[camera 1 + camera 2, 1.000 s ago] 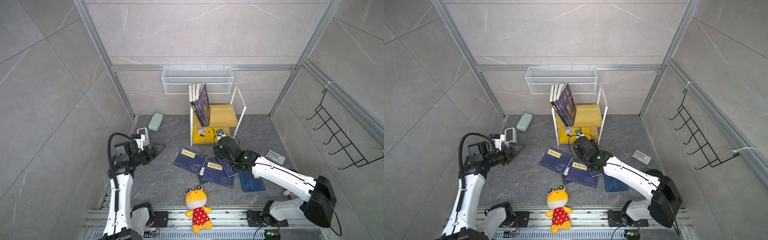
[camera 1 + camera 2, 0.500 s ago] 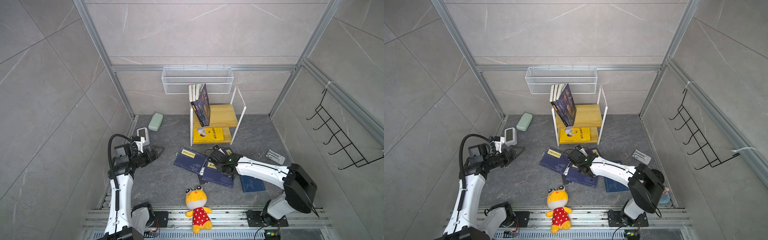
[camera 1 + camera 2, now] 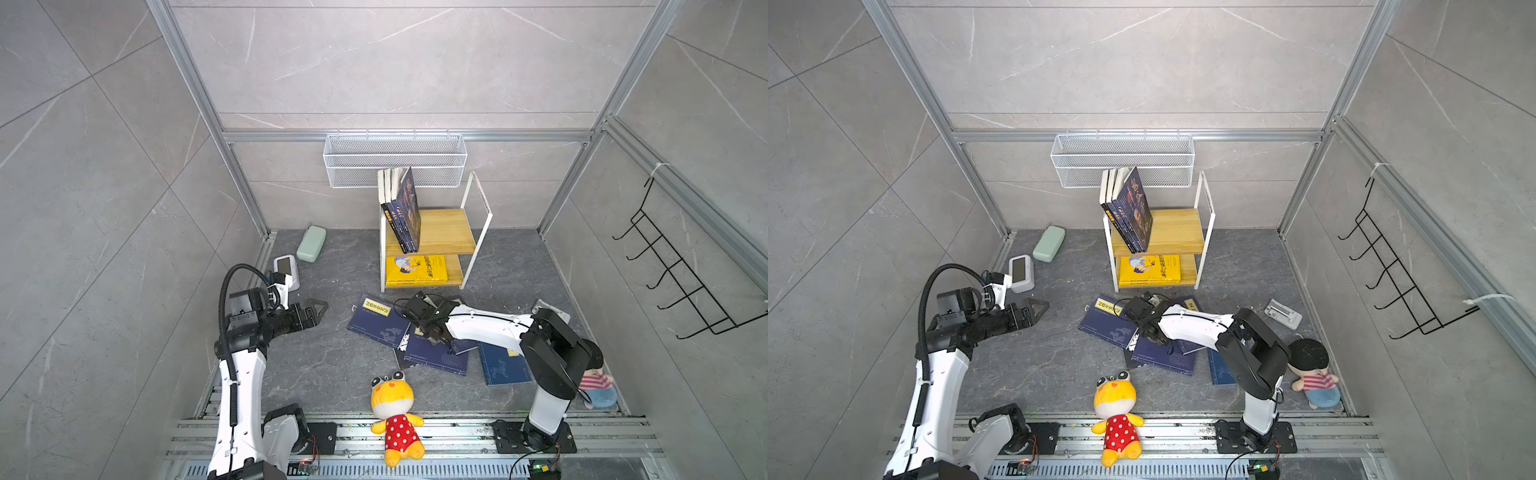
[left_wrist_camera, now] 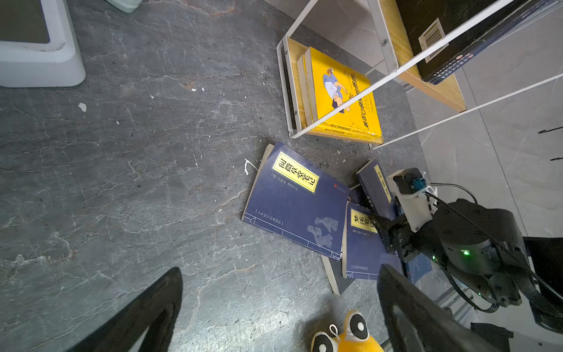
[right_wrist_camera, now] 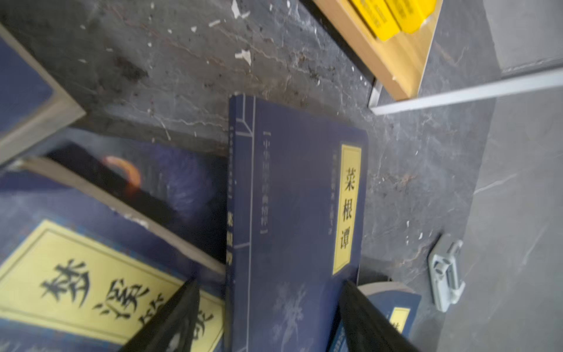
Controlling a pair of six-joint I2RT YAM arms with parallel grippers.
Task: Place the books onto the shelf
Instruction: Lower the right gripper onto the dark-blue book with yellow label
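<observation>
The shelf [image 3: 446, 232] [image 3: 1177, 232] holds several dark books [image 3: 405, 216] [image 3: 1133, 212] leaning upright on its top board and yellow books [image 3: 415, 270] [image 3: 1150, 270] flat on the lower board. More navy books [image 3: 376, 322] [image 3: 1106, 322] [image 4: 295, 201] lie overlapping on the floor in front. My right gripper [image 3: 437, 337] [image 3: 1156, 336] [image 5: 269, 283] is low over this pile, open, its jaws either side of one navy book [image 5: 292, 213]. My left gripper [image 3: 318, 309] [image 3: 1038, 309] [image 4: 280, 269] hovers open and empty left of the pile.
A yellow plush toy [image 3: 395, 403] lies near the front rail, a doll [image 3: 1308, 365] by the right arm's base. A white wire basket [image 3: 395, 160] hangs above the shelf. A green case [image 3: 311, 249], a white screen device [image 3: 286, 268] and a white clip [image 3: 1283, 313] sit on the floor.
My right gripper has drawn back from the shelf's lower board and dropped onto the floor pile, its jaws narrowing a little. The left arm has barely shifted.
</observation>
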